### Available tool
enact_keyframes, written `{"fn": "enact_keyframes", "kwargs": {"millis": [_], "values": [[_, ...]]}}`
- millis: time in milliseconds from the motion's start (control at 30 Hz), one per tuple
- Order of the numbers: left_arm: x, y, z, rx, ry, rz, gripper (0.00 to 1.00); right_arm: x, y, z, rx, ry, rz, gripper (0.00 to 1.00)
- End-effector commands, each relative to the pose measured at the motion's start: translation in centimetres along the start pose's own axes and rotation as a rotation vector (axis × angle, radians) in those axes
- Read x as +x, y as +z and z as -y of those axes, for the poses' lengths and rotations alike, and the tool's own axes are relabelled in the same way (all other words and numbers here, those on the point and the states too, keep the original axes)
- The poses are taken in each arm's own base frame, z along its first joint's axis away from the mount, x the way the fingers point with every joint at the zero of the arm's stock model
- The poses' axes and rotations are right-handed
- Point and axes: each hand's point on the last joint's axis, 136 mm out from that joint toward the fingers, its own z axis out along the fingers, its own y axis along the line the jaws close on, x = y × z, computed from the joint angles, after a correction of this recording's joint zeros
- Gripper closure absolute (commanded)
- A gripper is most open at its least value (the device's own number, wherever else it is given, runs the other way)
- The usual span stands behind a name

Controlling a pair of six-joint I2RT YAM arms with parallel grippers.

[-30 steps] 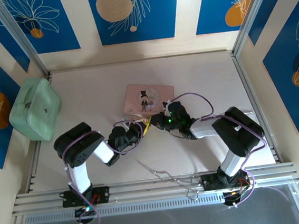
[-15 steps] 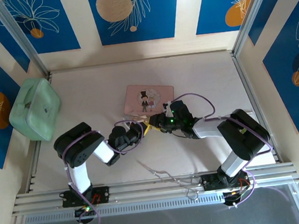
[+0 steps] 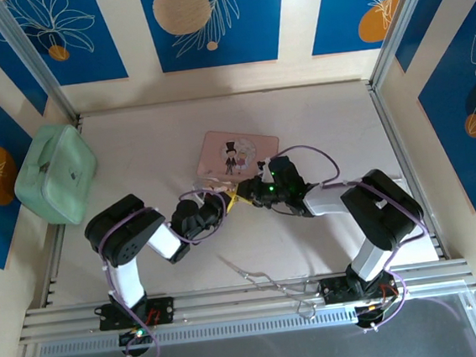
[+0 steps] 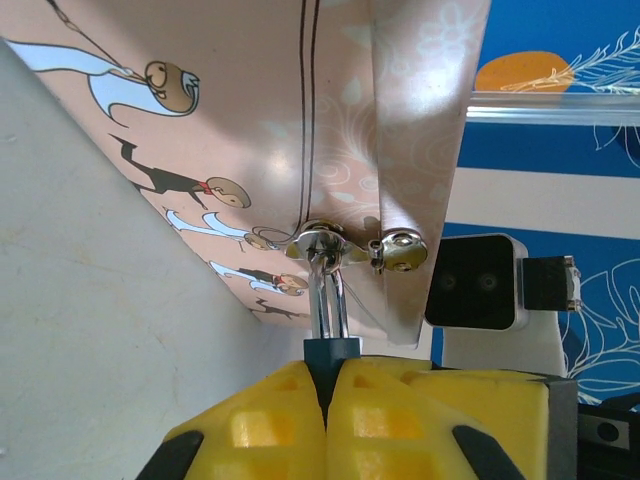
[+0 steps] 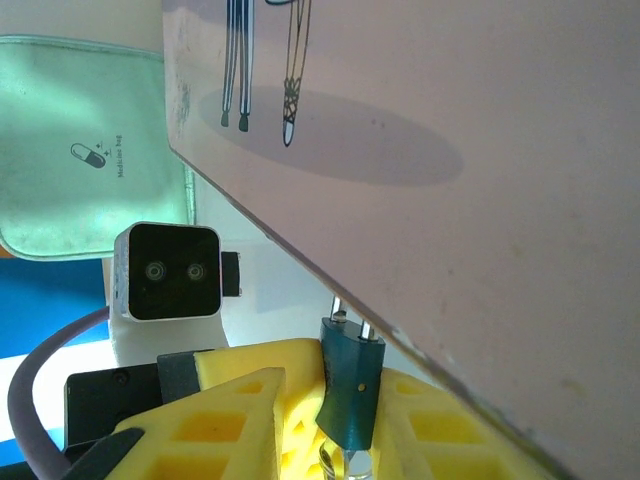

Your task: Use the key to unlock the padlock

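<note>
Barely visible padlock (image 4: 331, 347) between left jaws

Pale, faintly mottled tabletop (image 3: 316, 112), bounded at the sides by silver aluminium frame rails (image 3: 401, 158), with a ribbed aluminium rail (image 3: 250, 300) along the near edge. Cream walls (image 3: 132, 37) carry blue rectangular panels (image 3: 240, 26) printed with white leaf outlines and tan or orange discs. Lighting is bright and even, and shadows are soft.

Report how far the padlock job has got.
Done: the left claw grips the padlock. In hand: the right claw sits close to it, a silvery tip, maybe the key, at its keyhole end. Left: the shackle runs through the pink tin's hasp, unopened.
</note>
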Motion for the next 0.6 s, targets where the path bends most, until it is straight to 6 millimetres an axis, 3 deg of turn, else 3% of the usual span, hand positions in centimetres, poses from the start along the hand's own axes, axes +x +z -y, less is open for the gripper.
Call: {"fn": "enact_keyframes", "kwargs": {"millis": [0,167,400,567], "values": [[1.7,0.2,0.9,0.046,0.028,-0.079,1.00,3.7,0.6,6.4,0.190,0.308,-0.127,0.75],[1.7,0.3,1.1,0.050,0.031,-0.077,1.00,4.0,0.3,7.5,0.234,0.331,-0.109,0.71],[2.0,0.4,1.5,0.048,0.047,-0.097,1.00,3.8,-2.2,9.3,0.354,0.311,-0.039,0.55],[2.7,0.1,1.1,0.029,0.079,-0.117,1.00,3.4,-4.0,9.8,0.382,0.297,-0.001,0.53]]}}
